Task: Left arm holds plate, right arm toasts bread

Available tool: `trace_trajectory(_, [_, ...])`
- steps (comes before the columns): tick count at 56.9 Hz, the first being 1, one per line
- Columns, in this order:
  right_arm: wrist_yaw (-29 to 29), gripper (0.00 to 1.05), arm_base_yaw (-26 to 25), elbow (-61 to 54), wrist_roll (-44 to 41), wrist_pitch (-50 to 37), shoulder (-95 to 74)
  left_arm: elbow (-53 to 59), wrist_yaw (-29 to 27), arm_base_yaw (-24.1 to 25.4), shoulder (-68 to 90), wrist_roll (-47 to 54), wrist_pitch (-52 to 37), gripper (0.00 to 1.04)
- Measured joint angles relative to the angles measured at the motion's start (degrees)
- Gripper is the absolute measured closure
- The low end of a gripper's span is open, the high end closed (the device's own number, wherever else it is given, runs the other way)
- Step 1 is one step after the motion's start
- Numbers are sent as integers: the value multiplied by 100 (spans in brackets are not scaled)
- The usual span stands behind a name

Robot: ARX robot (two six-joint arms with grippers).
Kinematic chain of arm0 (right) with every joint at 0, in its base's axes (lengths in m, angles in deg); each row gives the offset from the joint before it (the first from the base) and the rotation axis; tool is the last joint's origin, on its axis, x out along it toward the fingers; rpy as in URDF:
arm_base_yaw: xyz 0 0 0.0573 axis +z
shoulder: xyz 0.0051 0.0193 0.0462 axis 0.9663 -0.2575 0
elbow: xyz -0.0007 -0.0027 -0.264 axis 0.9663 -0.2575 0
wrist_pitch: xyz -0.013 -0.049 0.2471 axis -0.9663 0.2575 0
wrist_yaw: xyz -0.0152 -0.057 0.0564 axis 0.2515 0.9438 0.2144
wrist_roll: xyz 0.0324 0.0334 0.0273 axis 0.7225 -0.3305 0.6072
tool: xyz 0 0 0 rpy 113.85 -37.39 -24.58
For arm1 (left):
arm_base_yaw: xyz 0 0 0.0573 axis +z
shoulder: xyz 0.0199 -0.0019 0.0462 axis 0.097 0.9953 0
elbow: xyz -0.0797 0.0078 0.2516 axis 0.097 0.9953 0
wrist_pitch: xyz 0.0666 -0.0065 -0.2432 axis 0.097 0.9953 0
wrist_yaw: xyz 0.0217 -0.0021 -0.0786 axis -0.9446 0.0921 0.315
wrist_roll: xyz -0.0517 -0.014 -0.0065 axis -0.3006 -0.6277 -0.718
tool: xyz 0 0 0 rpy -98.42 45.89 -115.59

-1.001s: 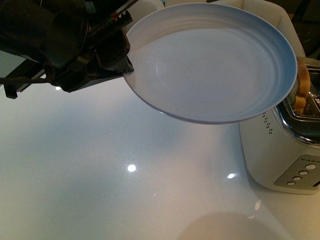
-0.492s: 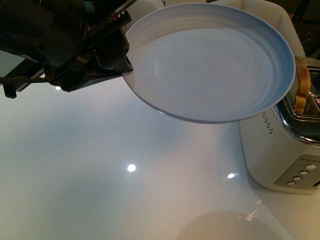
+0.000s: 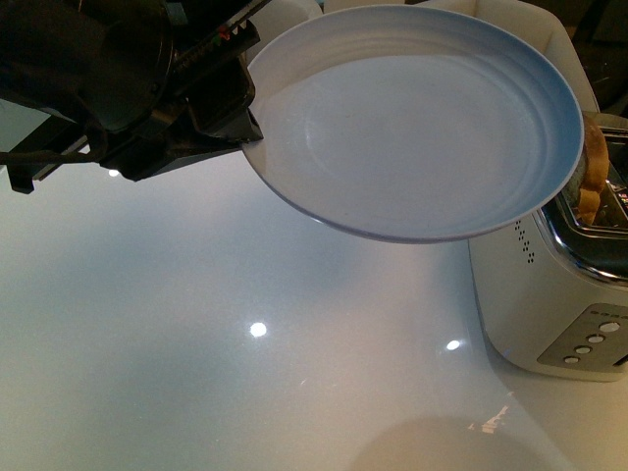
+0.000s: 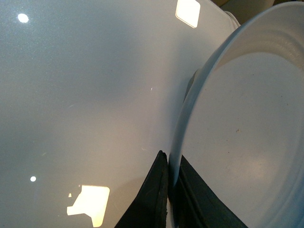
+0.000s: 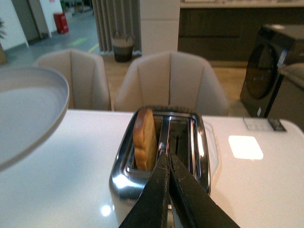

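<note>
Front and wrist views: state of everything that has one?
plate: raised, tilted, empty, gripped at the rim
left end effector: shut on the plate rim
right end effector: shut, holding nothing, above the toaster
bread: upright in one toaster slot, top sticking out
toaster: one slot holds the bread, the other is empty

table: white, glossy | on it: toaster, rt side

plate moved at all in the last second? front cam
No. The plate overlaps the same top corner of the toaster as before, and the left gripper clamps its rim at the same spot.
</note>
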Motion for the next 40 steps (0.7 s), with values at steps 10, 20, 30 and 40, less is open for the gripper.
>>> trace_trajectory(10, [2, 103, 0, 0, 0, 46, 114, 0, 11, 0, 0, 0, 0, 102])
trace_trajectory(20, [2, 103, 0, 0, 0, 48, 120, 0, 7, 0, 0, 2, 0, 102])
trace_trajectory(30, [2, 100, 0, 0, -2, 48, 120, 0, 7, 0, 0, 0, 0, 102])
trace_trajectory(40, [2, 72, 0, 0, -2, 48, 120, 0, 2, 0, 0, 0, 0, 102])
